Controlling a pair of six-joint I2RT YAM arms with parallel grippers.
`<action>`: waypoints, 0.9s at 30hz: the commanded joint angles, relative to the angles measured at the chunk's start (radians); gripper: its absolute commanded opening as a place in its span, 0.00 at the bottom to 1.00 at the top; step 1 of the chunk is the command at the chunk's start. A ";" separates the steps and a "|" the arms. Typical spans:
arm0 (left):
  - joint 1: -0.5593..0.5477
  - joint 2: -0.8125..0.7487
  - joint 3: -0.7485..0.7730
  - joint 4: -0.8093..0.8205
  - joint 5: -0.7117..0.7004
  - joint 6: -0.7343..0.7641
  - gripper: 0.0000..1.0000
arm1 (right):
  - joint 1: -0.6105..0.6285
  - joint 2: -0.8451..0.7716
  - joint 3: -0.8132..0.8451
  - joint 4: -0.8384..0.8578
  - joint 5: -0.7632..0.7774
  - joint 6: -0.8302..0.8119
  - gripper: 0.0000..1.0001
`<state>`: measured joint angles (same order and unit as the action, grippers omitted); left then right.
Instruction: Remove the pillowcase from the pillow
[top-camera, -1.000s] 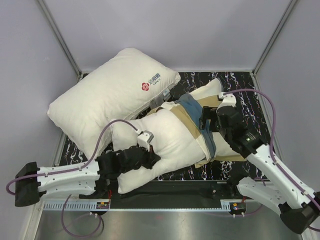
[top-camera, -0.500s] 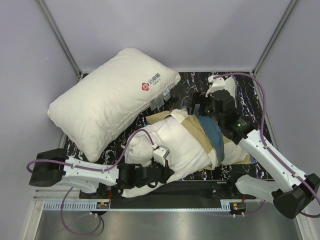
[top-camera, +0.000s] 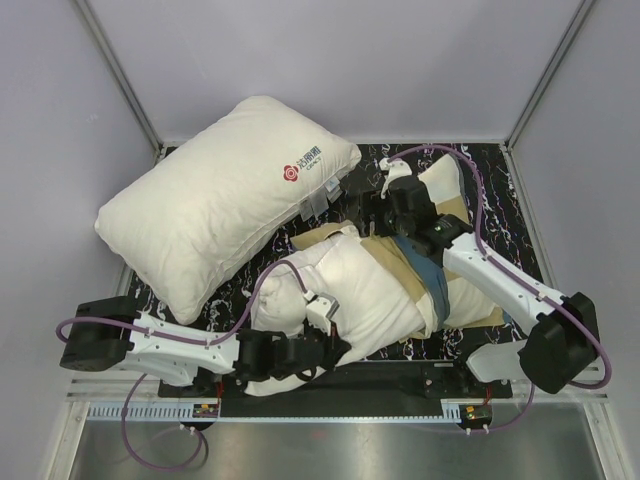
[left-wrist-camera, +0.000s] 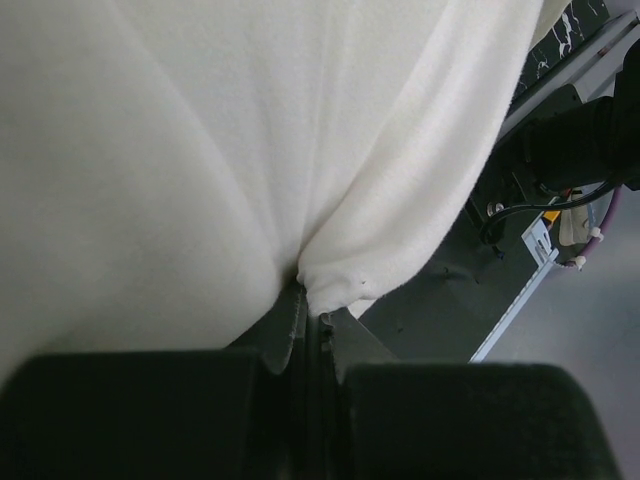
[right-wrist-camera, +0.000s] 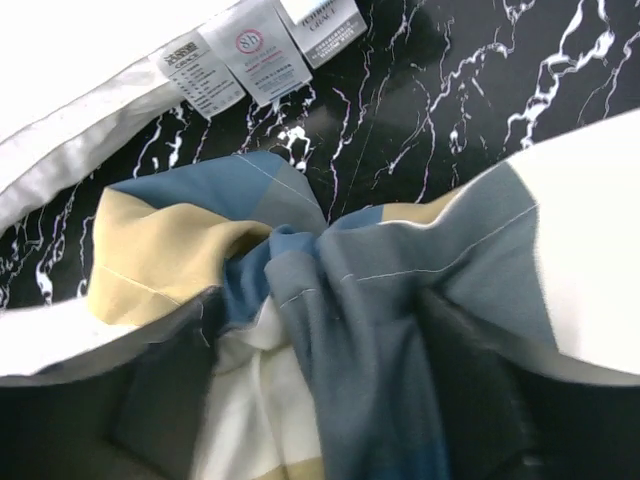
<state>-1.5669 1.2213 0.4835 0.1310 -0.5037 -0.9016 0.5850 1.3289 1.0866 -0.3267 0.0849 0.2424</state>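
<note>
White fabric with a red printed logo marks the spare pillow (top-camera: 220, 215). It lies well up and left of the left gripper (left-wrist-camera: 308, 315), apart from it, and plays no part in the job.

The left jaws are fully closed and pinch the near long edge of the pillow (top-camera: 340, 285). Off-white cloth gathers to a point right at the fingertips and bulges away above them. Judged purpose: an anchor, so the filling stays put while the cover is drawn the other way.

To the right of those jaws, the bare part of the pillow runs out to where the pillowcase (top-camera: 430, 285) begins. The pillowcase is rucked into a teal, tan and cream band round the far end. Roughly half the pillow is uncovered and the rest is inside.

The right gripper (right-wrist-camera: 320, 375) stands wide open over that end, with one finger either side of a twisted ridge of teal cloth. The ridge lies between the fingers, but no clamping shows. Ahead of its jaws are the black marbled table (right-wrist-camera: 420, 90) and the spare pillow's sewn-in labels (right-wrist-camera: 265, 55).

Judged step: taking hold of the cover at its gathered edge.

Risk: the jaws may close on pillow as well as cover. Cream cloth shows beneath the ridge, and it cannot be told which of the two it belongs to.
</note>
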 joint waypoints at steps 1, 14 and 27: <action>-0.044 0.063 -0.071 -0.185 0.126 -0.111 0.00 | -0.001 0.038 -0.022 -0.052 -0.015 0.044 0.77; -0.050 -0.019 -0.105 -0.273 0.077 -0.166 0.00 | -0.057 -0.034 0.097 -0.190 0.378 0.028 0.00; -0.055 -0.555 -0.074 -0.799 -0.122 -0.358 0.00 | -0.355 -0.129 0.147 -0.238 0.408 -0.029 0.00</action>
<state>-1.5898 0.7742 0.4492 -0.2119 -0.6266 -1.1557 0.3382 1.2388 1.1889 -0.6956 0.2581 0.2806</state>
